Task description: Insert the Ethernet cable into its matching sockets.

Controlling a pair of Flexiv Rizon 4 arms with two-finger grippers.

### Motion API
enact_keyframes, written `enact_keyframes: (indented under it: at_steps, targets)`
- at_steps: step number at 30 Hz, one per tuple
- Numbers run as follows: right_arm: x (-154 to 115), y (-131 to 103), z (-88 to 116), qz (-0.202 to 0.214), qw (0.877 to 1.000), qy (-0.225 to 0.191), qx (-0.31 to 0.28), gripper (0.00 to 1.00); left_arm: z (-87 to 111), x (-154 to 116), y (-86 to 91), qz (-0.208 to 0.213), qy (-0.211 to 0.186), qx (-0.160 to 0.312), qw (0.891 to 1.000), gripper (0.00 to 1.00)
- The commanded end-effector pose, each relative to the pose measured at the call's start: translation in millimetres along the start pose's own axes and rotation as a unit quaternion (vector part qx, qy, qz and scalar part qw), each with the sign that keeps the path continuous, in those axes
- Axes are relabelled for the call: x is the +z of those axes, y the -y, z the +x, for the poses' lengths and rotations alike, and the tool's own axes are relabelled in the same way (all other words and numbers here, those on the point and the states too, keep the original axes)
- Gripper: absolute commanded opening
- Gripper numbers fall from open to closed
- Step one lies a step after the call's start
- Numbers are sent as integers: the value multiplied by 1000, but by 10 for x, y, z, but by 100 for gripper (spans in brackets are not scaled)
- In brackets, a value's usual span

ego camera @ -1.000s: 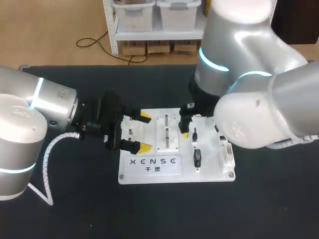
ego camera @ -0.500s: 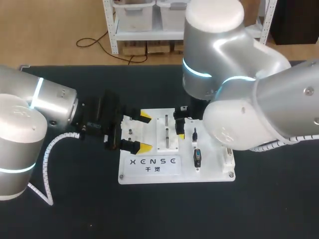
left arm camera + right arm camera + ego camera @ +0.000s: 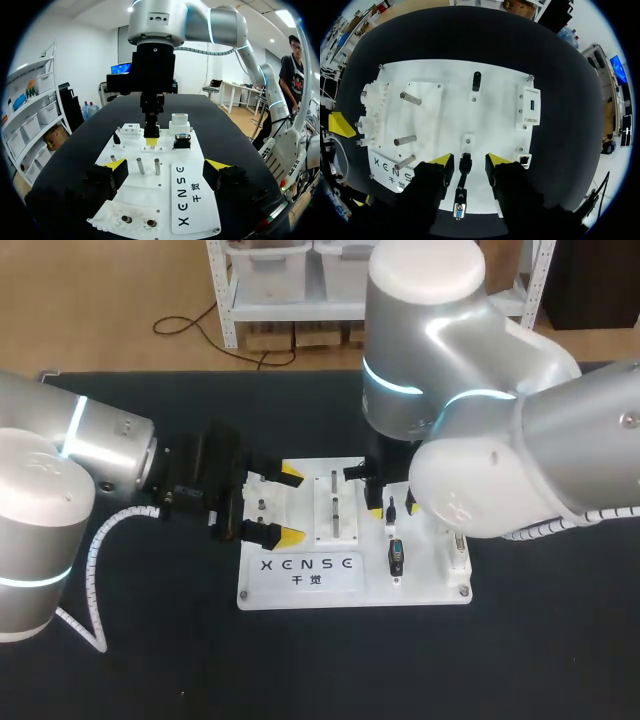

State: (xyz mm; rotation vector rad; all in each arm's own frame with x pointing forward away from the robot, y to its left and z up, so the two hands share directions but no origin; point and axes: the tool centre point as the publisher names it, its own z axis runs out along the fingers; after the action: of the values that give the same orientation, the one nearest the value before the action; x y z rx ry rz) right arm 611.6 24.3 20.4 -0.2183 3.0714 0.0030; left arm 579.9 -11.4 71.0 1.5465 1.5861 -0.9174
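A white board (image 3: 300,585) lies mid-table. A short black cable plug (image 3: 465,162) stands on the board (image 3: 490,115), separate from a blue-faced connector (image 3: 458,210). My right gripper (image 3: 469,161) hangs over it with a yellow tip on each side and a thin gap at both, so it is only partly open. In the head view the right gripper (image 3: 392,506) sits over the plug (image 3: 391,514). My left gripper (image 3: 166,167) is open, low over the board's left end (image 3: 265,505). A small socket (image 3: 524,160) sits at the board's edge.
Metal pegs (image 3: 410,98) stick up from the board's left half. A white block with a blue port (image 3: 530,107) and a small black clip (image 3: 476,81) lie ahead of the right gripper. Black tabletop (image 3: 150,640) surrounds the board.
My right gripper has shifted slightly left along the board to straddle the black plug, and its fingers have drawn closer together. The left arm has stayed put.
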Motion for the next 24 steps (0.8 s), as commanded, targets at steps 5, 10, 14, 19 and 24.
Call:
enact_keyframes:
  at_steps: [5,10,14,19,24]
  targets:
    - [1,-23,-7,-8,1000,4,-8,0,18,1,5,-1,3,1,1000,100]
    - [-13,-24,-15,-11,1000,6,-11,0,18,1,5,-1,3,1,1000,100]
    - [-76,13,-36,-12,1000,8,-11,0,18,1,5,-1,3,1,1000,100]
    - [-221,112,-63,-14,1000,10,-1,0,18,1,5,-1,3,1,1000,100]
    - [-307,256,-63,-13,1000,5,13,0,18,1,5,-1,3,1,1000,100]
